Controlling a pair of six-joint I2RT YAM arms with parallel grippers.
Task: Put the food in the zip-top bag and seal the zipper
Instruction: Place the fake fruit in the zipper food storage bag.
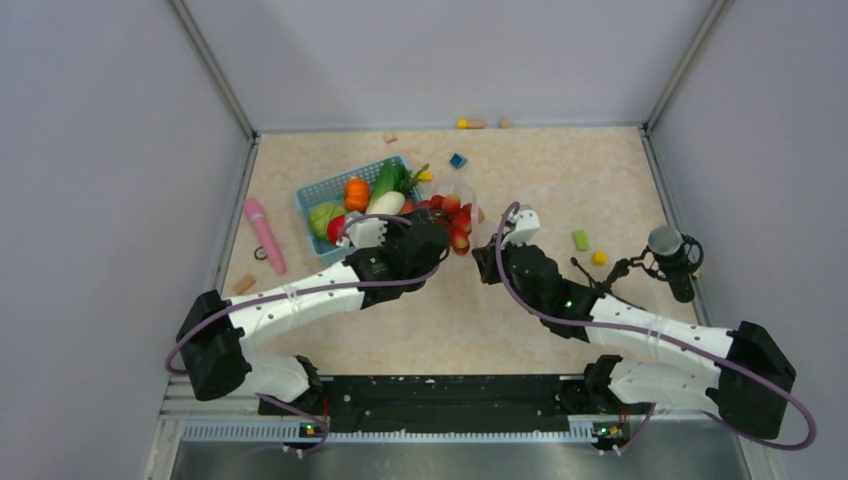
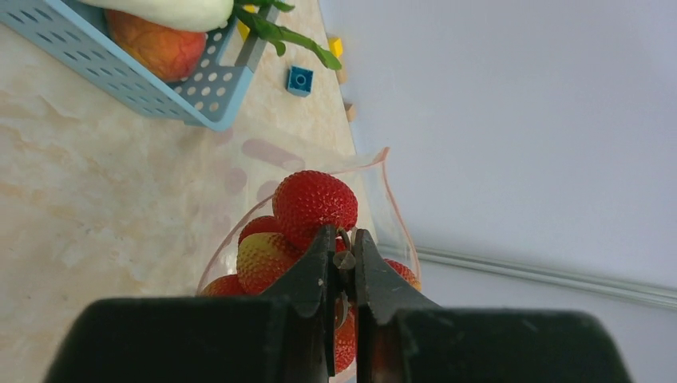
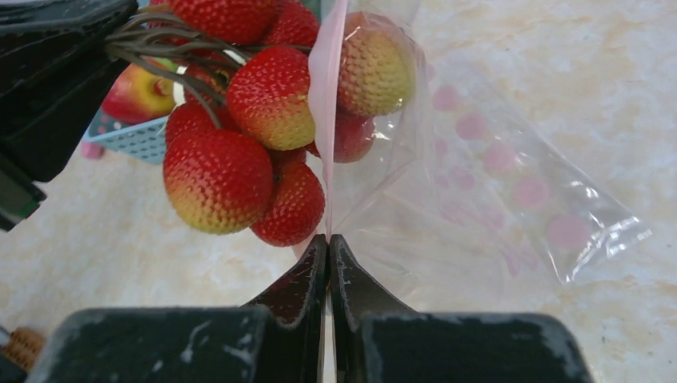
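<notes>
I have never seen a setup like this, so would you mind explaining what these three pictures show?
These are two robot arms bolted at the near edge of a table. One picture looks down from above; the other two come from cameras on the wrists, so black fingers fill the bottom. The left gripper is shut on the stems of a bunch of strawberries. The right gripper pinches the pink zipper of the clear zip-top bag, right beside the bunch. Also on the table: a blue basket of toy produce, a pink stick toy and small blocks.
</notes>
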